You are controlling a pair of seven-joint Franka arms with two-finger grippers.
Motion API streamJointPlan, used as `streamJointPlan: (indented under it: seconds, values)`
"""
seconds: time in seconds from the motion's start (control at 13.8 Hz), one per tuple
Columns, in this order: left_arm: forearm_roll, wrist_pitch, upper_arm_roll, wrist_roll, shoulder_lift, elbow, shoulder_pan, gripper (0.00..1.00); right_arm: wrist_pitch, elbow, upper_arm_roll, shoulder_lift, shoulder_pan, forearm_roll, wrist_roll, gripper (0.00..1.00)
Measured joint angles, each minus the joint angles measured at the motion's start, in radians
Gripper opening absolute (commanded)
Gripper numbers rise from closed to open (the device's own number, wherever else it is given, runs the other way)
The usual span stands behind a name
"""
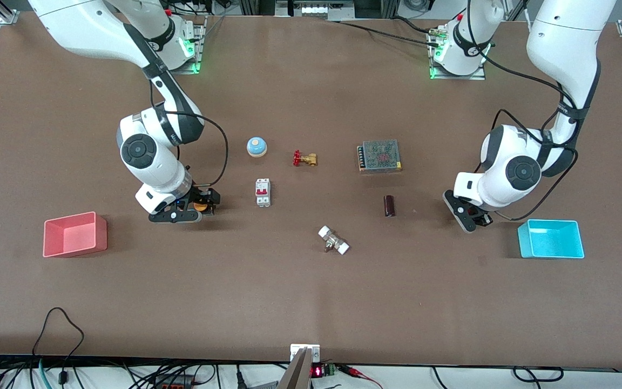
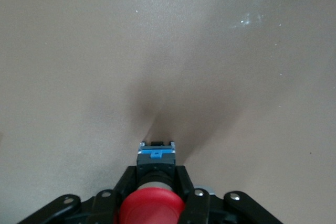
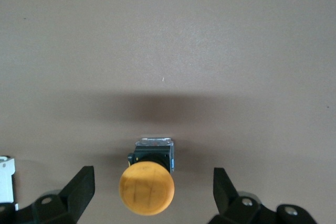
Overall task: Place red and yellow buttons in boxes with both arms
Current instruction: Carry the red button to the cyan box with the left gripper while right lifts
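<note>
My left gripper point(image 2: 155, 203) is closed on the red button point(image 2: 152, 207), fingers pressing its body just under the cap, near the cyan box point(image 1: 550, 239). My right gripper point(image 3: 152, 195) stands wide around the yellow button point(image 3: 146, 188), which lies on the table point(image 1: 311, 302) between the fingers, not touched, between the white breaker point(image 1: 263, 192) and the pink box point(image 1: 75, 234). I think the risk is on the right: the round cap may roll or slip sideways when the fingers close unevenly. On the left, the grip is short, so the button could tilt during carrying and miss the box.
</note>
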State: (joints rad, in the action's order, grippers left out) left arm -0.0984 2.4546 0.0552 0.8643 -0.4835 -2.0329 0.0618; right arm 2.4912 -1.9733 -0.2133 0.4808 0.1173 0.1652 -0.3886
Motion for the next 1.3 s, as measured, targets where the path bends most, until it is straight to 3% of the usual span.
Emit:
streamJointPlan:
  seconds: [0.22, 0.36, 0.65, 0.8, 0.94, 1.3]
  values:
    - [0.0, -0.003, 0.0, 0.0, 0.005, 0.005, 0.0, 0.2, 0.001, 0.0, 0.0, 0.012, 0.004, 0.001, 0.0, 1.0]
    - [0.0, -0.077, -0.003, -0.008, 0.033, 0.037, -0.001, 0.2, 0.003, 0.0, 0.0, 0.02, 0.011, 0.012, 0.0, 0.89]
    - [0.0, -0.367, -0.015, -0.141, 0.103, 0.204, -0.041, 0.21, 0.007, 0.001, 0.0, 0.028, 0.016, 0.031, 0.0, 0.64]
    - [0.0, -0.427, -0.017, -0.237, 0.107, 0.27, -0.081, 0.21, 0.007, 0.001, 0.0, 0.028, 0.016, 0.035, 0.0, 0.46]
    - [0.0, -0.434, -0.019, -0.35, 0.104, 0.31, -0.134, 0.21, 0.007, 0.002, 0.0, 0.028, 0.016, 0.047, 0.0, 0.35]
    - [0.081, -0.434, -0.022, -0.471, 0.034, 0.373, -0.292, 0.21, 0.008, 0.007, 0.0, 0.028, 0.016, 0.063, 0.003, 0.29]
